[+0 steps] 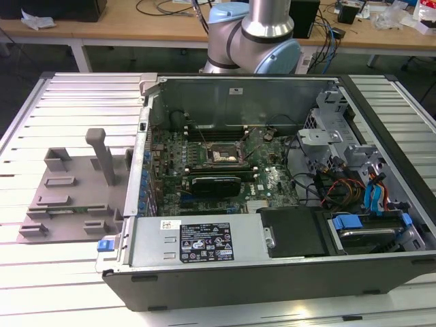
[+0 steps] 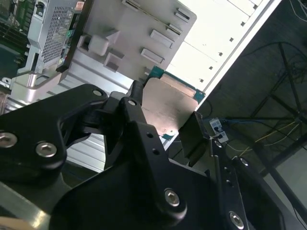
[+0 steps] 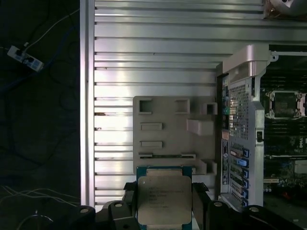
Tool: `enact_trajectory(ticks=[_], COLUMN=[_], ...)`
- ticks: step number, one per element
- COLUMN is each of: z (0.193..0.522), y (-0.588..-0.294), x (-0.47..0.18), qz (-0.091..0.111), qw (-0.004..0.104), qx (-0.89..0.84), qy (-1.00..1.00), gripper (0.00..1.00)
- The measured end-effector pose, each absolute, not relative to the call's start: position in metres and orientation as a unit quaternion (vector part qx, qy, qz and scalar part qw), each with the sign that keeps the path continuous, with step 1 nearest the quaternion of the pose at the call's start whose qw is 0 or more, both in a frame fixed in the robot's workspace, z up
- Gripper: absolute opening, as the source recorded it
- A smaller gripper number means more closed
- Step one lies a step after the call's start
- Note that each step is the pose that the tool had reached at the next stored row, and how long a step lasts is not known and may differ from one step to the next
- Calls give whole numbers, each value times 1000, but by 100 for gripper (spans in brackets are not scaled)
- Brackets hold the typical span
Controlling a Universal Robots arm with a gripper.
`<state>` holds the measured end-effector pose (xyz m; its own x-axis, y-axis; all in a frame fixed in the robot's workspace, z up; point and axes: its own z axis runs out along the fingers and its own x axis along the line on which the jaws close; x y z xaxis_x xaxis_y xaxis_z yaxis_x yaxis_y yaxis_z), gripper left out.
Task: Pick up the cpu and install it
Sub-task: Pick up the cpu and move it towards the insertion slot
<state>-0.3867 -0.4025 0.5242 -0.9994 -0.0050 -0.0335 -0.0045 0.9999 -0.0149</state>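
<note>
Your gripper (image 3: 164,213): black fingers (image 3: 128,207) drawn in narrow, pinching small flat square cpu with silver-grey metal top and green rim (image 3: 164,199) by two opposite edges. In both wrist views you see cpu raised clear of slatted aluminium desk (image 3: 115,57), near grey moulded plastic fixture tray (image 3: 168,136). Black-framed square motherboard socket (image 3: 283,104) inside open black computer case (image 1: 272,272) lies well apart; cpu not yet seated.

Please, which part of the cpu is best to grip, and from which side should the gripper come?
I would grip the cpu by two opposite thin edges, coming square onto its flat metal top. It is a thin square plate, so only the edges give hold; the gripper holds it this way in the first wrist view.
</note>
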Motion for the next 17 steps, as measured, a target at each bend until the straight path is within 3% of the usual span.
enact_trajectory(ticks=[17], z=[500], y=[-403], x=[-352], qz=[-8], qw=[17], qx=[-2], qy=[1000], gripper=[55])
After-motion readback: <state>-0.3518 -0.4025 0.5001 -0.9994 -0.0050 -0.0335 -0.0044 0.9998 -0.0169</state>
